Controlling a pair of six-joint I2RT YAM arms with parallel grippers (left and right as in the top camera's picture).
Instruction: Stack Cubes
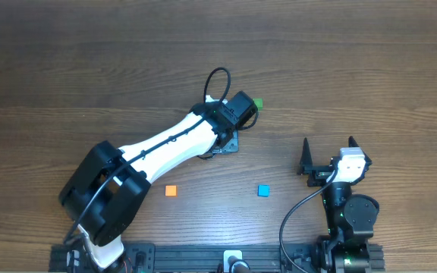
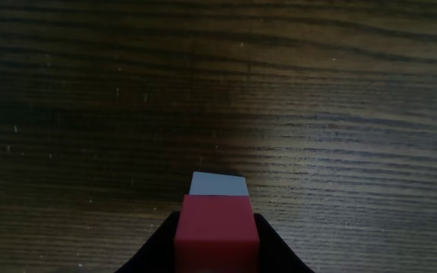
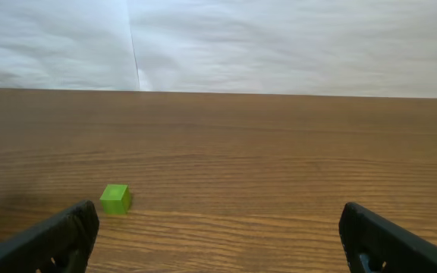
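The left gripper [image 2: 217, 254] squeezes a red cube [image 2: 217, 224] near the middle of the table [image 1: 89, 61], and a grey cube [image 2: 218, 184] peeks out just past it (I cannot tell if they touch). From that gripper, a green cube [image 1: 258, 104] sits close at 2 o'clock, an orange cube [image 1: 171, 191] farther off at 7 and a blue cube [image 1: 263, 190] at 5. The right gripper [image 1: 328, 144] is at 4 o'clock, fingers wide apart, holding nothing.
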